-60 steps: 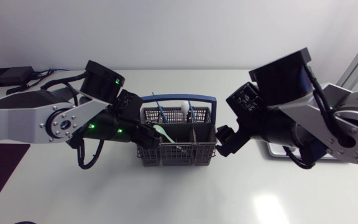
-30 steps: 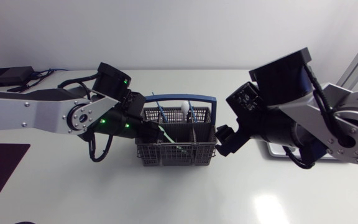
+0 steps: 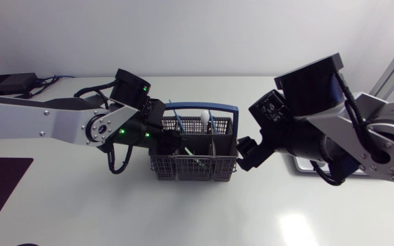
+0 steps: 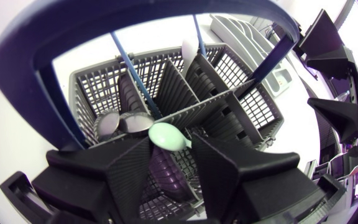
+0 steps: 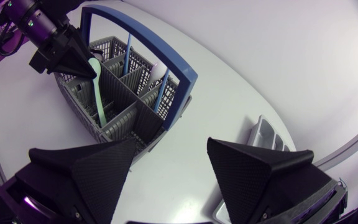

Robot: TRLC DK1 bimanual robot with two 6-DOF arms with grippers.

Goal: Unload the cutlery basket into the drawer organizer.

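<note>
The left gripper pinches the bowl of the mint-green spoon between its 2 fingers. The spoon stands nearly upright, bowl up, handle down inside the basket. The right gripper hangs spread beside the basket's end.

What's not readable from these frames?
- Grey drawer organizer: right arm covers it in head view; right gripper cuts it off in right wrist view.
- Mint-green spoon: whether left gripper clamps it is unclear in every view.
- Purple utensil in grey mesh basket: mostly under left gripper in left wrist view; type unclear.
</note>
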